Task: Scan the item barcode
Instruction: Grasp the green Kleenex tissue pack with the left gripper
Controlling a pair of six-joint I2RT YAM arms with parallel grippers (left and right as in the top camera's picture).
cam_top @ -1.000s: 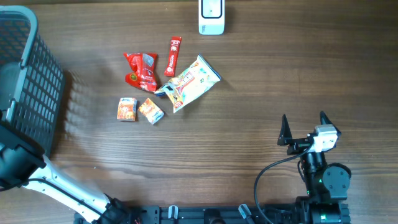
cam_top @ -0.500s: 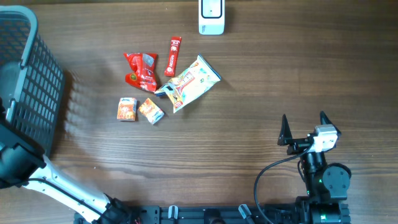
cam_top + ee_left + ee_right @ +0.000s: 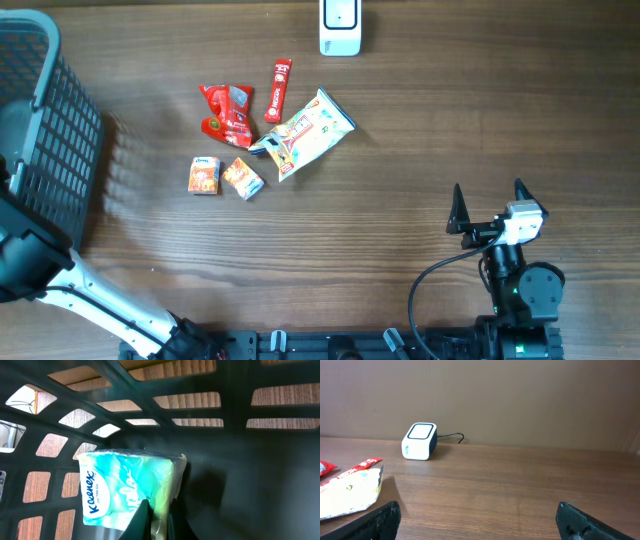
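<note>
A dark plastic mesh basket [image 3: 40,130] is standing at the left edge of a wooden table [image 3: 450,110], and the left arm [image 3: 30,265] is reaching into it from the lower left. Inside the basket, the left wrist camera is looking at a soft Kleenex tissue pack [image 3: 125,485], white and turquoise with the blue brand name running up its side, lying against the slatted basket wall [image 3: 240,460]. The left gripper [image 3: 159,510] is pinching the pack's right-hand edge, its two dark fingers [image 3: 142,520] pressing almost together with only the thin wrapper between them. The right gripper [image 3: 489,190] is held raised at the right of the table with its jaws spread wide and nothing between them (its two black fingertips are sitting at the far corners of its own camera view). A white barcode scanner [image 3: 340,27] with a dark-rimmed window on top is sitting at the far edge of the table, well apart from both grippers, its cable trailing behind it. Between basket and scanner, a cluster of groceries is lying on the wood: a red pouch [image 3: 226,113], a red stick sachet [image 3: 278,88], a white and yellow packet [image 3: 305,133], and two small orange boxes [image 3: 204,175] side by side.
</note>
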